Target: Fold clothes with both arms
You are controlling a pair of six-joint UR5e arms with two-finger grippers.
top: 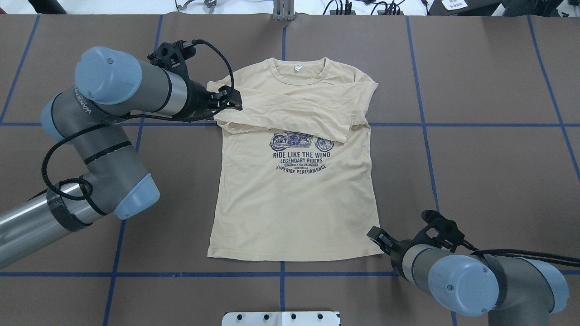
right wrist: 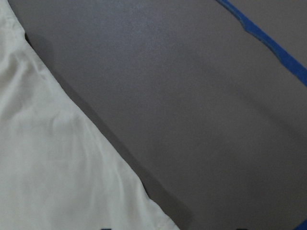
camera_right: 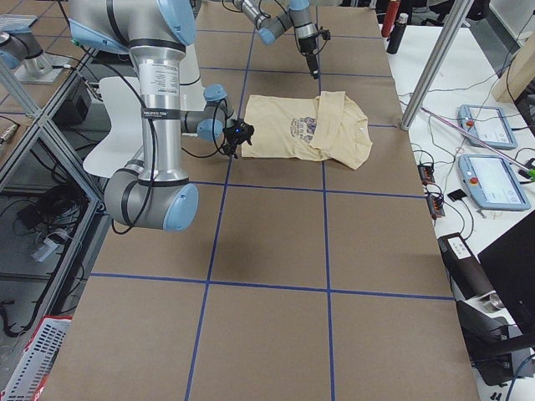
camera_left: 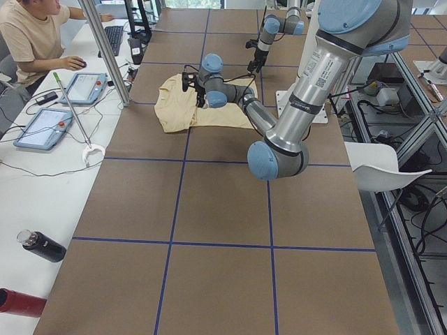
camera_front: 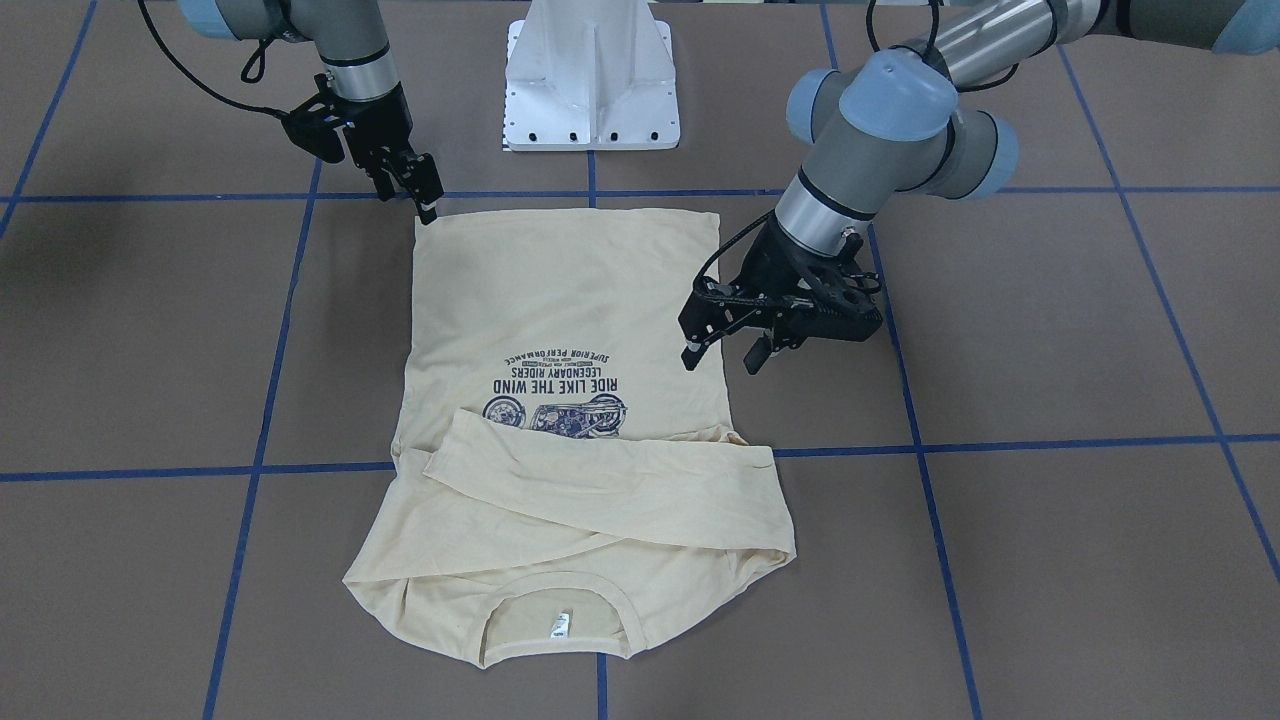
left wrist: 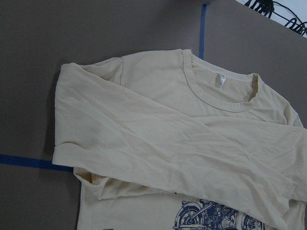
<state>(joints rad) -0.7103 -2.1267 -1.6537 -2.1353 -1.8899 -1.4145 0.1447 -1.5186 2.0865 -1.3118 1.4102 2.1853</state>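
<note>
Lying flat on the counter, T-shirt, sleeves crossed. Hovering released above its edge, left fingers. Touching hem corner, right fingers, grip unclear.

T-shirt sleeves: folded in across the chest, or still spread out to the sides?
Folded in. Both sleeves lie crossed over the T-shirt just below the neckline, partly covering the motorcycle print. The body below is still spread flat.

The left gripper hangs with its 2 fingers spread apart, wrist bent sharply down. The right gripper points downward, fingers wide apart.
</note>
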